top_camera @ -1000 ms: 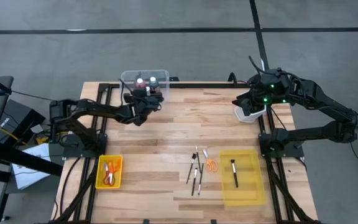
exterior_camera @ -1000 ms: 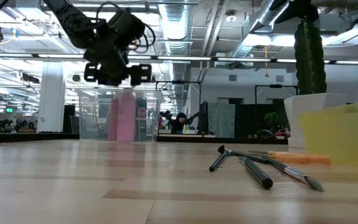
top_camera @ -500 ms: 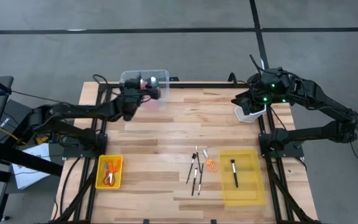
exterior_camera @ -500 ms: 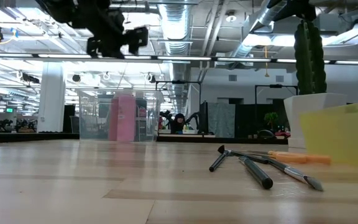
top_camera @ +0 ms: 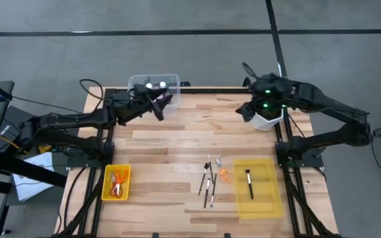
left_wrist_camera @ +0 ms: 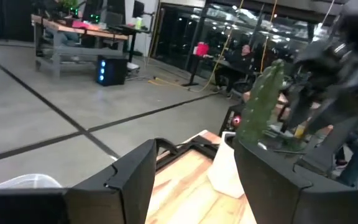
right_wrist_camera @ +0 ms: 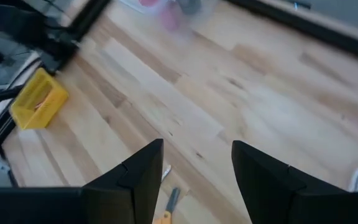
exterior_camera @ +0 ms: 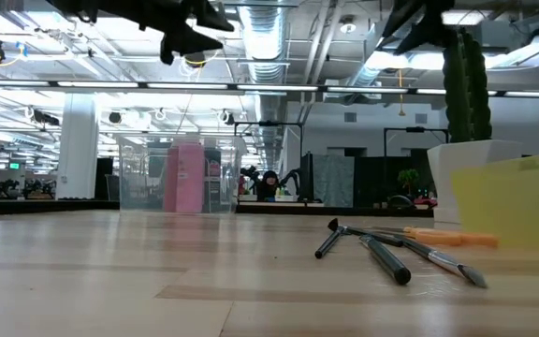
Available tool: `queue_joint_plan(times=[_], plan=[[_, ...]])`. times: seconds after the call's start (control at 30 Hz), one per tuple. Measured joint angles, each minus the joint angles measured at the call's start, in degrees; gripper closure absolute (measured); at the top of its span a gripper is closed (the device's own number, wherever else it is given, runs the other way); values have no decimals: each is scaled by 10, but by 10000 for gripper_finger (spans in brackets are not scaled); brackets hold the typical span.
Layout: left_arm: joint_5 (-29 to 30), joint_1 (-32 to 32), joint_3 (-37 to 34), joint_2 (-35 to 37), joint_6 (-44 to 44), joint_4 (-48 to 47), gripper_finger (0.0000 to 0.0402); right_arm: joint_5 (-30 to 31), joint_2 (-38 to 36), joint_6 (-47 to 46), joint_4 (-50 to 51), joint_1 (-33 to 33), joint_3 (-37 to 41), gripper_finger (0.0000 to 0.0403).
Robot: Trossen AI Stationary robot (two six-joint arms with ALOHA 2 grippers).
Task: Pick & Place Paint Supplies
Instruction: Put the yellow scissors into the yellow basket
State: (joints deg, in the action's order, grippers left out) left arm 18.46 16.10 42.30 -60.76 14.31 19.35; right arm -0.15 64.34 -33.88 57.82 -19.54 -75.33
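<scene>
no readable text, labels, brands, numbers or signs anywhere

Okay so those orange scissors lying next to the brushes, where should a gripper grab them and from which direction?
Come straight down from above: the orange scissors lie flat on the table. Probably close on the narrow part just above the handle loops. The brushes lie close on one side and the yellow tray on the other, so keep the fingers clear of both.

White-capped paint bottles (top_camera: 155,85) stand in the clear bin, four brushes (top_camera: 208,182) and orange scissors (top_camera: 223,173) lie mid-table, another brush (top_camera: 250,183) in the yellow tray.
</scene>
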Motion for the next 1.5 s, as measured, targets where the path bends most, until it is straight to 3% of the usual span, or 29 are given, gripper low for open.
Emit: queue_joint_plan(times=[0.53,0.77,1.17,1.37,1.5], plan=[[-8,0,0,42,-5,-21,192,-16,197,-219,-53,115,0,216],[-39,0,0,44,-6,-72,192,-15,232,-320,-74,170,0,216],[-38,0,0,44,-6,-96,192,-15,266,-448,-79,244,-1,216],[-43,0,0,44,-6,-96,192,-38,308,-472,-74,260,0,216],[-82,0,0,44,-6,-96,192,-58,338,-473,-77,263,0,216]])
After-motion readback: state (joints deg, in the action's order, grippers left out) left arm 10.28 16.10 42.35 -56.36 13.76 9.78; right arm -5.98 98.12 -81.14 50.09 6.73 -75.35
